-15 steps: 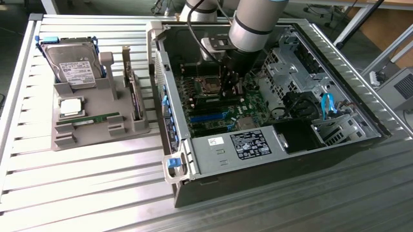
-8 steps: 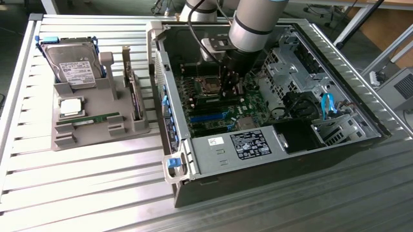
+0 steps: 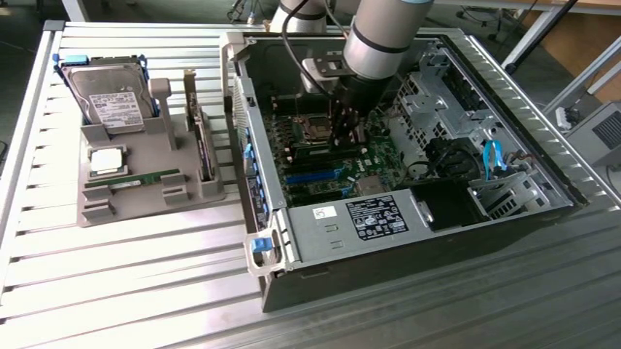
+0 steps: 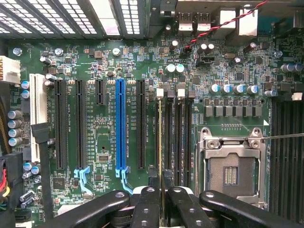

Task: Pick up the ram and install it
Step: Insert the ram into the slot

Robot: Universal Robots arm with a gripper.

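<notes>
Inside the open computer case (image 3: pixel 543 156), above the motherboard (image 4: pixel 95 61), the ram (image 4: pixel 159 137) is held edge-on between the closed fingers of the gripper (image 4: pixel 160 197), lowered at a memory slot (image 4: pixel 167 135) beside the CPU socket (image 4: pixel 230 164).

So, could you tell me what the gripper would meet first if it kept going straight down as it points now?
The gripper holds the ram edge-on over the motherboard's memory slots. Going on, the ram would likely meet a slot first, though which slot and how near is unclear.
</notes>
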